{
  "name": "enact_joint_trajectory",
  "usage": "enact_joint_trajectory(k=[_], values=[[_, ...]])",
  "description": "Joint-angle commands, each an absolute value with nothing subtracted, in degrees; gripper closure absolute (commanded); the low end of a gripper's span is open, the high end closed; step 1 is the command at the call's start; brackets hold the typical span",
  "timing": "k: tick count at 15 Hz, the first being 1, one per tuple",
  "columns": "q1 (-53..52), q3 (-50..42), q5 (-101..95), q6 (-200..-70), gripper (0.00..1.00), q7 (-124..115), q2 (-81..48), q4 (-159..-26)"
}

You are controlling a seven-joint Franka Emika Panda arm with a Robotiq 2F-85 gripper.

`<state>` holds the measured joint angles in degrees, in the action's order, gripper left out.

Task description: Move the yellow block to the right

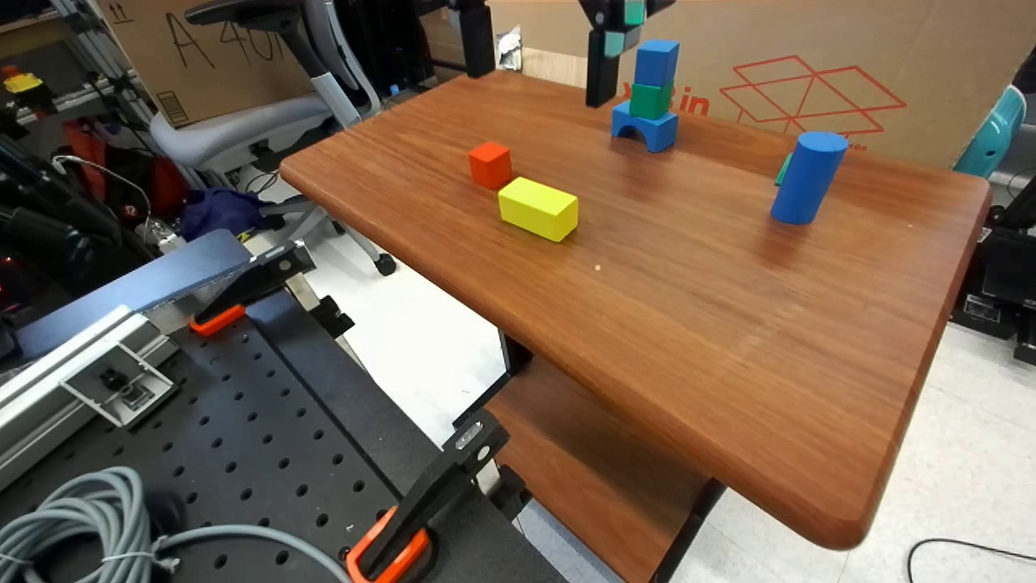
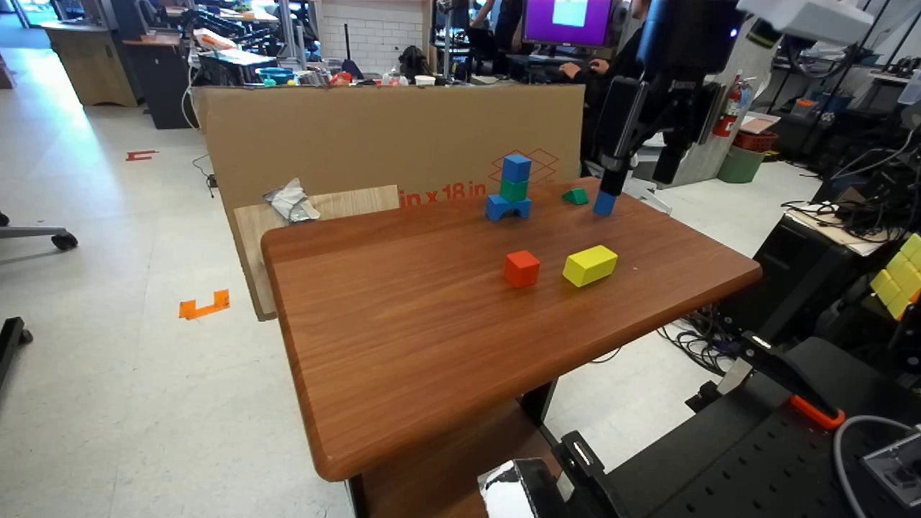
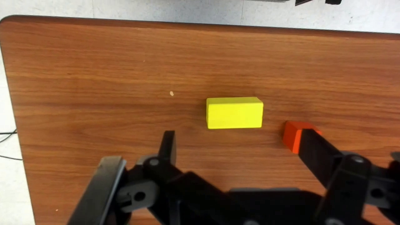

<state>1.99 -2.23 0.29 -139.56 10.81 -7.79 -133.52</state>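
A: In an exterior view you have your yellow block (image 1: 538, 208): a plain, matte, bright brick lying on a long side, three faces showing, toward the left of the brown table (image 1: 753, 308).

B: And just beside it, far and left, your red cube (image 1: 490, 166). Do you get your gripper (image 1: 540, 89) there?

A: You do, hanging in from above, its dark fingers (image 1: 478, 40) well apart. On the table's far side you see a blue cube (image 1: 656, 61) on a green block (image 1: 650, 100) on a blue arch (image 1: 647, 125); your blue cylinder (image 1: 809, 178) stands to the right, with a green sliver (image 1: 783, 170) behind it.

B: In an exterior view you find a green wedge (image 2: 575, 196) in plain sight, just left of the cylinder, whose upper part a finger covers. Your yellow block (image 2: 590, 266) lies just right of the red cube. Only there do you get a purple screen (image 2: 568, 21), far beyond the cardboard (image 2: 388, 137).

A: And your wrist view?

B: You look down on one broad yellow face of the block (image 3: 234, 114) with a narrow strip along it, and see a gap of wood between block and cube. A finger hides part of the cube. The fingers stand wide apart and grip nothing; the block appears between them, just beyond their tips.
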Motion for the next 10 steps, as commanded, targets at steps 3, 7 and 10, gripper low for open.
enact_joint_trajectory(k=[3, 7, 10], values=[[1.9, -1.4, -0.4, -140.0, 0.00, 8.7, -14.5, -128.7], [1.5, -1.5, -1.8, -139.3, 0.00, 6.9, -18.0, -126.2], [1.3, -1.6, -3.1, -138.8, 0.00, 6.0, -20.0, -125.1]])
